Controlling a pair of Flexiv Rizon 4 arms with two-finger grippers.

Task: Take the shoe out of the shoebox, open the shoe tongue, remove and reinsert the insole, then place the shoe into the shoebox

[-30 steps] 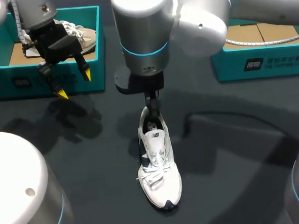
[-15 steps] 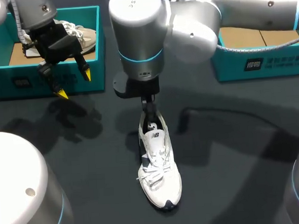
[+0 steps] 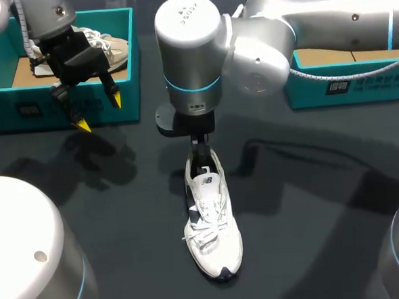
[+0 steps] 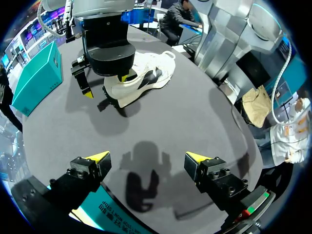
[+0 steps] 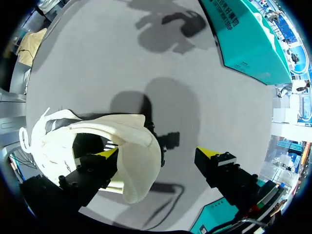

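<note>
Currently the right end effector [image 5: 158, 152], spread, straddles the heel of the shoe [image 5: 139, 146]; left end effector [image 4: 147, 157] gapes.

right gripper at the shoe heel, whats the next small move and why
Probably shut the right gripper. It is open, with one finger inside the white shoe and the other outside behind the heel, so closing would likely pinch the heel wall for a hold.

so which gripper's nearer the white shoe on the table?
Right. The right gripper is at the heel of the shoe, one finger inside its opening. The left gripper hangs open before the left shoebox, apart from it.
</note>
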